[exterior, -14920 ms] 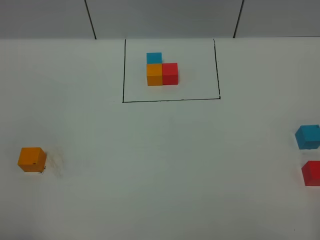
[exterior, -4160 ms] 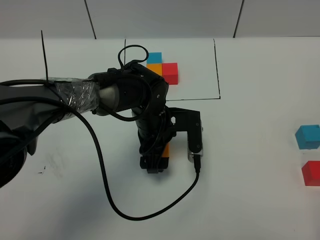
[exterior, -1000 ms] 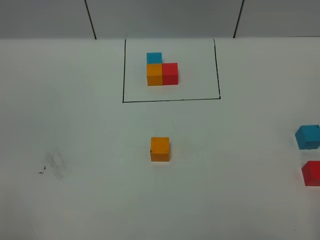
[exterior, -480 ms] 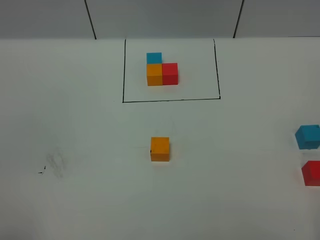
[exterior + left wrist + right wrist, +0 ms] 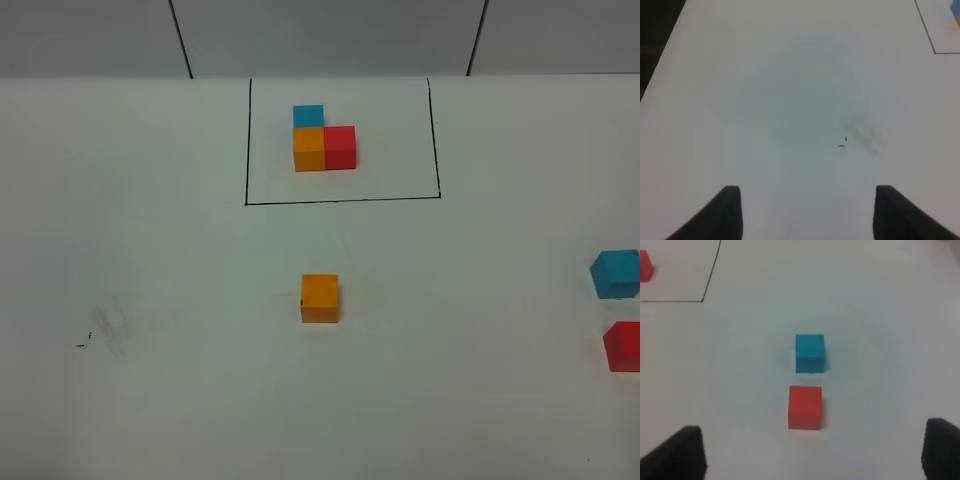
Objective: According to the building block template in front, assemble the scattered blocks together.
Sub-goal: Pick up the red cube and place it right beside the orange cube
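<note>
Orange cube (image 5: 320,298) sits mid worktop (image 5: 150,250), below the template (image 5: 323,140). Blue cube (image 5: 809,353) and red cube (image 5: 805,407) sit close together off right. Left end effector (image 5: 807,215) and right end effector (image 5: 812,455) both gape empty. Cubes look light and rigid, so pinch 2 opposite flat faces.
</note>
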Motion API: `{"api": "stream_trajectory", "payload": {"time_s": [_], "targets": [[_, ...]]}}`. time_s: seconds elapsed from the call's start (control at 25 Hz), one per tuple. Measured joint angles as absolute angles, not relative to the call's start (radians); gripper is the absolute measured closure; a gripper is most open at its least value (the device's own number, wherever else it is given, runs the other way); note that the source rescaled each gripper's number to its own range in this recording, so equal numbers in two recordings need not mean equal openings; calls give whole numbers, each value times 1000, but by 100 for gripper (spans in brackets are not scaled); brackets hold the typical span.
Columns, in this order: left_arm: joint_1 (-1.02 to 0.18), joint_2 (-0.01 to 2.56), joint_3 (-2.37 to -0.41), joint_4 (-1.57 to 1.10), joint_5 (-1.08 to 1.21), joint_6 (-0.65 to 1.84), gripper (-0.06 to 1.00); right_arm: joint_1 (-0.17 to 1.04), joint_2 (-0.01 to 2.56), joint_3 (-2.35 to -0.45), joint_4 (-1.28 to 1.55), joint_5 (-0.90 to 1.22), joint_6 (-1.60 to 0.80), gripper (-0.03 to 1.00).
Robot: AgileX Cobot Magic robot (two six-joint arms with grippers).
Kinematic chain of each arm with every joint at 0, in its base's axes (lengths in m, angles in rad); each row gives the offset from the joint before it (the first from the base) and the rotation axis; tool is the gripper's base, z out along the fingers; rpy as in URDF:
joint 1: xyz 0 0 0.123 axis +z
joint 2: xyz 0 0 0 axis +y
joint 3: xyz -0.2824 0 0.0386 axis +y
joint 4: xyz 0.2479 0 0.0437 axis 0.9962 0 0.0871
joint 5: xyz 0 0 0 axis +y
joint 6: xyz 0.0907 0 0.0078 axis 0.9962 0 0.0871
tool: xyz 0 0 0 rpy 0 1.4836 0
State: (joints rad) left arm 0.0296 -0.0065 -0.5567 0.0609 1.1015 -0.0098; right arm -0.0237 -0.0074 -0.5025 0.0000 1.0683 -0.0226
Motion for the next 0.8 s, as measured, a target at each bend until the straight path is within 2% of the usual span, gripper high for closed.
{"api": "stream_trajectory", "payload": {"time_s": [0.8], "targets": [[31, -4, -505, 42, 1071, -45, 72, -24, -7, -503, 0, 1068, -22, 23]]}}
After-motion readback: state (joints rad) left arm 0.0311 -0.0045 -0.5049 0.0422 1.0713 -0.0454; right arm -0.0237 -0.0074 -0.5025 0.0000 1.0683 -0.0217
